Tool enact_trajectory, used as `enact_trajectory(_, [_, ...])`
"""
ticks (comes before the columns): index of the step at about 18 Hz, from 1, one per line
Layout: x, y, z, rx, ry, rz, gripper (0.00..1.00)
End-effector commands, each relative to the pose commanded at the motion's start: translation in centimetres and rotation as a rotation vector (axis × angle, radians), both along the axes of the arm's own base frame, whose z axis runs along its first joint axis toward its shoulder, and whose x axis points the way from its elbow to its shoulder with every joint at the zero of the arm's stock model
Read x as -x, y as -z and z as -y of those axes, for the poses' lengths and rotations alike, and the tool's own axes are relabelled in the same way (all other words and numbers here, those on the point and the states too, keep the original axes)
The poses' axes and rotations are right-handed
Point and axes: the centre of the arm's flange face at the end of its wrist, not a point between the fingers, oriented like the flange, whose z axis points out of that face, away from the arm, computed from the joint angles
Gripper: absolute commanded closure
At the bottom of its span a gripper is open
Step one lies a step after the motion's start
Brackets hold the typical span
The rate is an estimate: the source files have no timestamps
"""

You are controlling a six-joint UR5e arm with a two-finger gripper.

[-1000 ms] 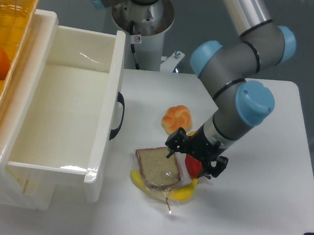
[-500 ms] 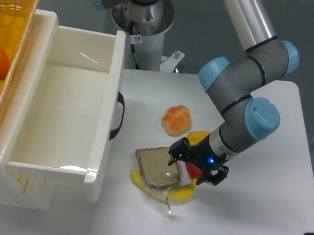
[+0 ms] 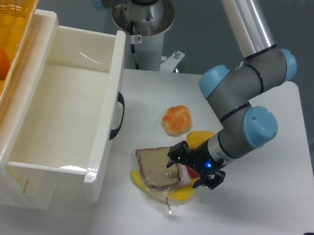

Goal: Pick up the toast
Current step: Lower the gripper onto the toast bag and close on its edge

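The toast (image 3: 155, 164) is a square brown slice in clear wrap. It lies on the white table, on top of a yellow banana (image 3: 182, 194). My gripper (image 3: 195, 167) is low at the toast's right edge, tilted, with its jaws spread. One finger (image 3: 175, 153) is over the toast's right corner and the other (image 3: 216, 179) is further right. A small red thing (image 3: 194, 168) shows between the fingers. I cannot tell whether the fingers touch the toast.
A round orange-white bun (image 3: 177, 120) lies just behind the toast. An open white drawer (image 3: 100, 145) with a dark handle stands to the left. A wicker basket (image 3: 7, 30) with bread is at the far left. The arm's base (image 3: 141, 12) is at the back.
The gripper has come down and tilted lower at the toast's right edge, and the arm's wrist has shifted right. The toast, banana and bun have not moved.
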Motion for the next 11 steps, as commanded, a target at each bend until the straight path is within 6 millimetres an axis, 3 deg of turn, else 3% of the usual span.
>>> enact_trajectory(5, [-0.37, 0.77, -0.31, -0.008, 0.003, 0.016, 0.0])
enact_trajectory(11, [-0.46, -0.18, -0.11, -0.011, 0.002, 0.006, 0.0])
